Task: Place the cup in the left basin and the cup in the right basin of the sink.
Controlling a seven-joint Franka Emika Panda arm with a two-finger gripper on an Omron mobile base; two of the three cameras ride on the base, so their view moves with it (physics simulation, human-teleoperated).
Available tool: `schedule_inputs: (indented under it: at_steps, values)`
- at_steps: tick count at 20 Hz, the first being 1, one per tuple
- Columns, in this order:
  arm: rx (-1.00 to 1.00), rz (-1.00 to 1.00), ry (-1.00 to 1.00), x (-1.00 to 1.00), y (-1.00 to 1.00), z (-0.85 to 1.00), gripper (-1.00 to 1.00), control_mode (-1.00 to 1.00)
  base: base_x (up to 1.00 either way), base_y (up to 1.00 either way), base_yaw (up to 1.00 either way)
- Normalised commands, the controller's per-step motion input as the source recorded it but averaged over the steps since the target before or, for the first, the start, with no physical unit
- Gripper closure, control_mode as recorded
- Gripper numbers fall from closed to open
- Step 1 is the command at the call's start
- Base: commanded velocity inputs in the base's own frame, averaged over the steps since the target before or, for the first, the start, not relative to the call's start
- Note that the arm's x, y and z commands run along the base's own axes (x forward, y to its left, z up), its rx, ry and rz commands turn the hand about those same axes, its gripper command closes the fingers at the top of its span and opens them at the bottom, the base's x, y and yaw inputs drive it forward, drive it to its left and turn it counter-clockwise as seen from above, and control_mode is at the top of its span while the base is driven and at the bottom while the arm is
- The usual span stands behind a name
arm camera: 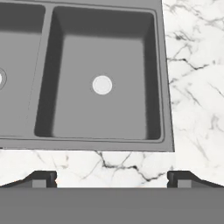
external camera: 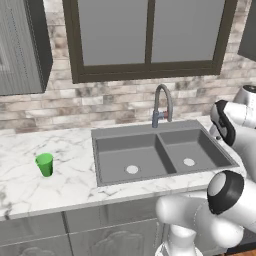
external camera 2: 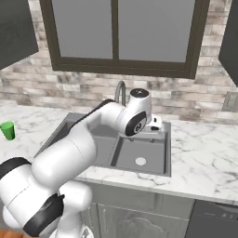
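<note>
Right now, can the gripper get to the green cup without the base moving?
Probably, but it's a stretch. The open gripper hangs over the right basin; the green cup stands upright on the counter, well left of the sink, nothing between.

The sink (external camera: 160,152) sat in the surface (external camera: 70,185), its left basin (external camera: 131,160) and right basin (external camera: 190,150) side by side, the faucet (external camera: 162,105) behind the divider. A cup (external camera: 44,164) stood on the surface, well left of the sink.
</note>
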Motion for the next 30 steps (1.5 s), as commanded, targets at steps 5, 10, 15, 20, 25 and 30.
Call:
schedule_inputs:
  at_steps: [5, 10, 15, 20, 25, 30]
  values:
    - [-0.05, -0.01, 0.0, 0.0, -0.45, 0.0, -1.0, -1.0, 0.0, 0.0, 0.0]
    - [-0.05, -0.02, 0.0, 0.0, -0.44, 0.0, -1.0, -1.0, 0.0, 0.0, 0.0]
    - [-0.06, -0.02, 0.0, 0.0, -0.4, 0.0, -1.0, -1.0, 0.0, 0.0, 0.0]
    - [-0.07, -0.03, 0.0, -0.06, -0.37, 0.0, -1.0, -1.0, 0.0, 0.0, 0.0]
    - [-0.06, -0.02, 0.0, -0.07, -0.39, 0.0, -1.0, -1.0, 0.0, 0.0, 0.0]
    - [-0.03, -0.02, 0.0, -0.12, -0.33, 0.0, -1.0, -1.0, 0.0, 0.0, 0.0]
